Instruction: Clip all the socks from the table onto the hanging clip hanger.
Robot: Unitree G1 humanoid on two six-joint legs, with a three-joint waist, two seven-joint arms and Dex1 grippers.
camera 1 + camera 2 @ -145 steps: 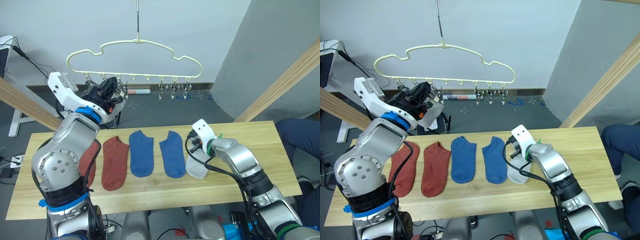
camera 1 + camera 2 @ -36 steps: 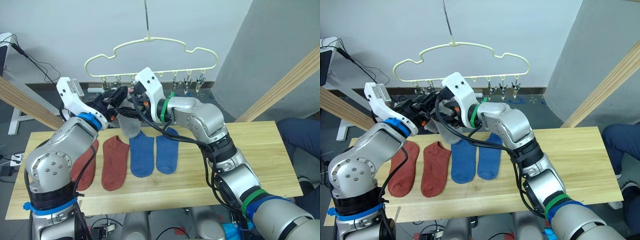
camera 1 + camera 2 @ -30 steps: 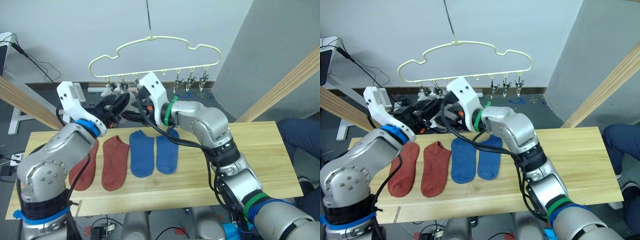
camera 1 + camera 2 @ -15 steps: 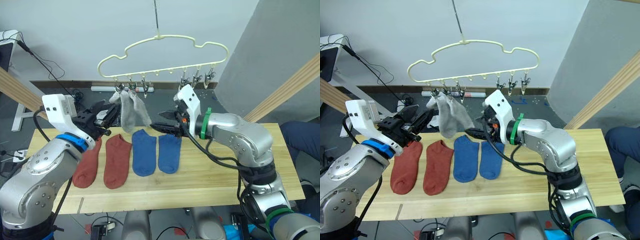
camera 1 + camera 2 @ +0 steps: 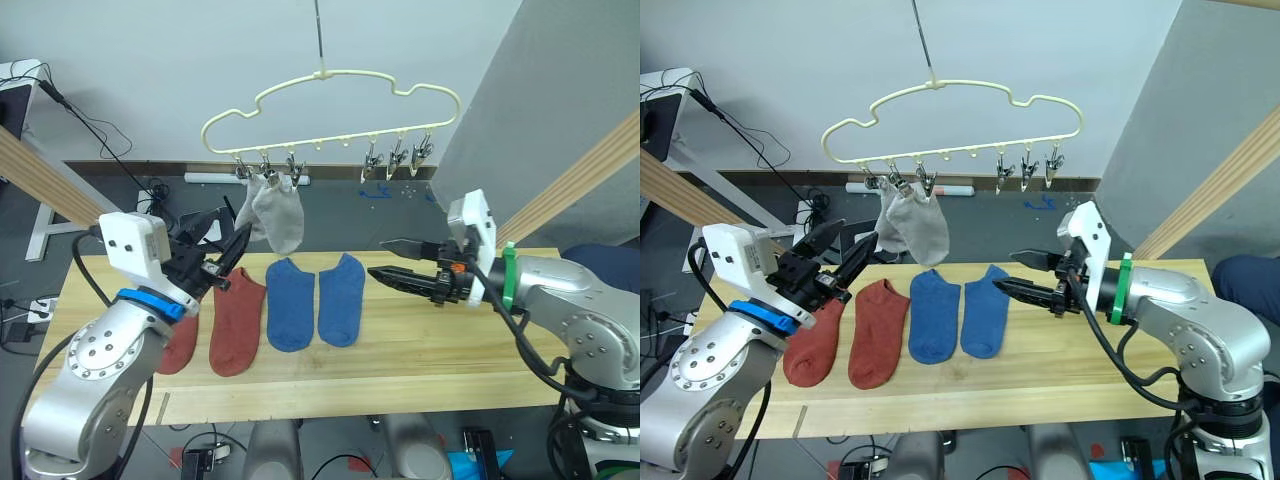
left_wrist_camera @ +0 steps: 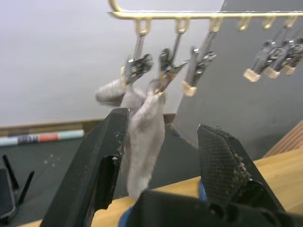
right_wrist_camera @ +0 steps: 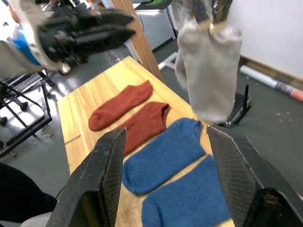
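Note:
The pale yellow clip hanger (image 5: 330, 105) hangs above the table's far edge. Two light grey socks (image 5: 275, 215) dangle from its two leftmost clips (image 6: 137, 66). On the table (image 5: 400, 350) lie two blue socks (image 5: 290, 305) side by side and two rust-red socks (image 5: 238, 320) to their left, the outer one partly behind my left arm. My left gripper (image 5: 225, 255) stands open and empty, just left of and below the grey socks (image 6: 142, 132). My right gripper (image 5: 378, 258) is open and empty over the table, right of the blue socks (image 7: 165, 156).
The hanger's clips (image 5: 395, 160) toward its right end hang empty. Thick wooden beams slant at the left (image 5: 40, 170) and right (image 5: 580, 170). A person's blue-clad leg (image 5: 610, 260) shows at the table's right end. Bare tabletop lies to the right of the socks.
The second grey sock went from the table up to the hanger and now hangs clipped. My right gripper has drawn back to the right; my left gripper has pulled down and away from the clips.

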